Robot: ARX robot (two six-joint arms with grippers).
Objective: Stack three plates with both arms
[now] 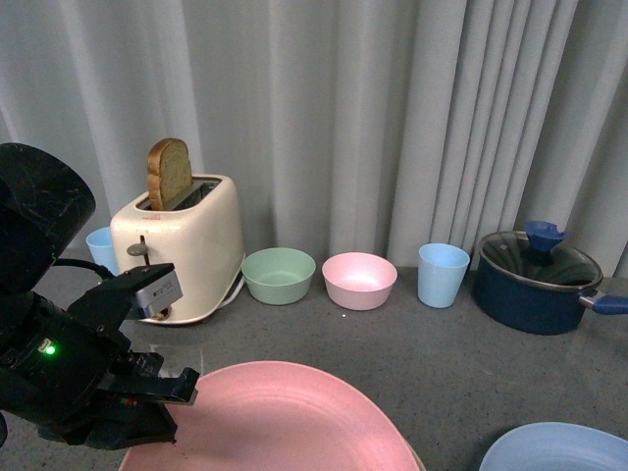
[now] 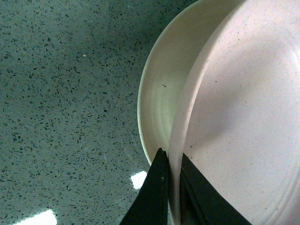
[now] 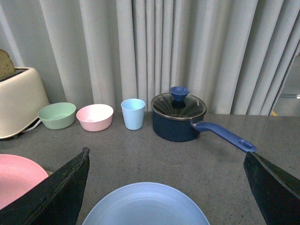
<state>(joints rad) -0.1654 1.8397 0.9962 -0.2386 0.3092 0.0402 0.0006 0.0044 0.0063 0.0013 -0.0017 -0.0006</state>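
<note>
My left gripper (image 2: 172, 157) is shut on the rim of the pink plate (image 2: 243, 131), one finger on each side of the edge. The pink plate hangs over the beige-grey plate (image 2: 161, 84), covering most of it and offset to one side. In the front view the pink plate (image 1: 294, 422) fills the near centre, and the left gripper (image 1: 182, 391) holds its left edge. The light blue plate (image 1: 559, 449) lies on the table at the near right. My right gripper (image 3: 165, 152) is open short of the far rim of the light blue plate (image 3: 145, 206), touching nothing.
Along the curtain stand a cream toaster (image 1: 186, 245) holding a slice of toast, a green bowl (image 1: 279, 275), a pink bowl (image 1: 359, 280), a light blue cup (image 1: 443, 275) and a dark blue lidded pot (image 1: 535, 280) with its handle pointing right. Another blue cup (image 1: 100, 247) stands left of the toaster.
</note>
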